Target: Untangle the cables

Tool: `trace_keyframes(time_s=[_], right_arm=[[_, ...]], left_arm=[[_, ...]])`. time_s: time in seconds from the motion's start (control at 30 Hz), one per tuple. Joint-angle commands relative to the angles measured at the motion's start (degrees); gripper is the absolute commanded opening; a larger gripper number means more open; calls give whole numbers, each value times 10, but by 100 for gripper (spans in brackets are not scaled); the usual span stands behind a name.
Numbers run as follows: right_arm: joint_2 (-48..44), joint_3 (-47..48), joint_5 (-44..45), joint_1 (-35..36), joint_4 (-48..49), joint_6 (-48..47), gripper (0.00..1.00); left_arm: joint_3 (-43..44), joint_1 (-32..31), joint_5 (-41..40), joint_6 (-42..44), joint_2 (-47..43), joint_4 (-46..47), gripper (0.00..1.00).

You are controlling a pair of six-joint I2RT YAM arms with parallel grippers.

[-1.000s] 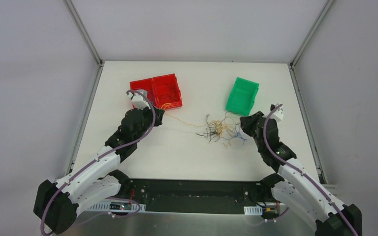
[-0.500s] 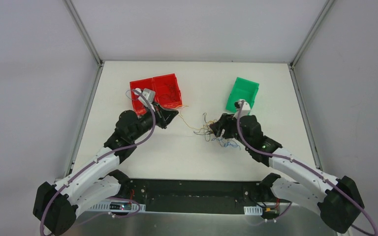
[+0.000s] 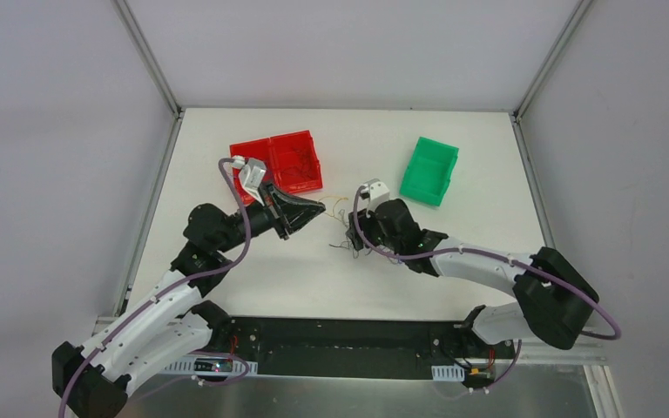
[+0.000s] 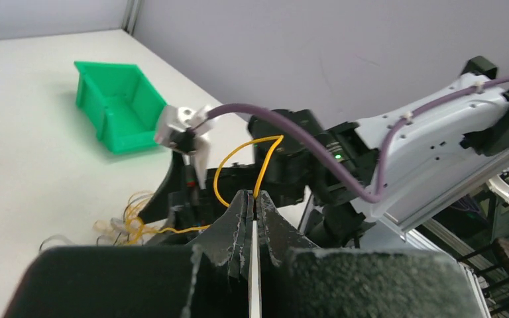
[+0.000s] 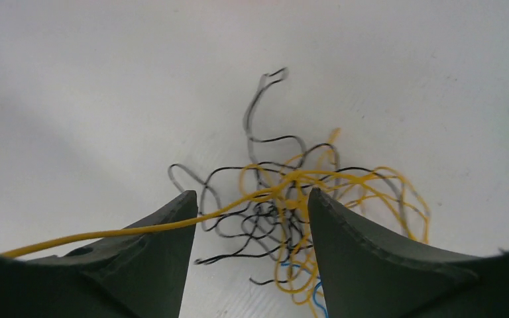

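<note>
Now | left jaws: pressed together, pinching one yellow cable (image 4: pixel 275 138) | right jaws: spread, low over the tangled cables (image 5: pixel 291 199) lying on the worktop (image 5: pixel 73 99) | yellow cable's long axis: from tangle toward left jaws | nearer the tangle: right arm

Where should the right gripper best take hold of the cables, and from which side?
Probably the cables at their dense yellow crossing, at a slant from the right: the pile lies flat on the table, and the open right gripper straddles it.
</note>
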Motion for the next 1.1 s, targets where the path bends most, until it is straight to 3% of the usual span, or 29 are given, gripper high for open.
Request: trace_keyframes(time_s=[0.0,0.1,0.2,0.27,0.37,0.5,0.77,0.93,1.07], right_arm=[[37,71,132,1,-21,9,62],[60,87,173,-5,-40,40,57],[86,114,205,-24,-88,82,44],[100,132,198,-47,-123,110,31],[100,135,160,-81,-144,149,27],[62,115,119,-93,-139,149,34],[-132,-29,-81,-49,61,59,65],[-226,-87,-154,0,129,24,67],[-232,-82,-246,5,137,39,67]], left_arm=[[16,-6,21,-25,-44,45,0],[0,-6,-4,-17,-76,45,0],[-33,-6,-72,-3,-130,37,0],[-58,-6,-122,6,-172,35,0],[-84,-6,-190,20,-236,18,0],[-93,-7,-210,19,-243,11,0],[-38,-6,-90,-1,-107,32,0],[-22,-6,-48,-18,-55,52,0],[-21,-7,-40,-26,-39,66,0]])
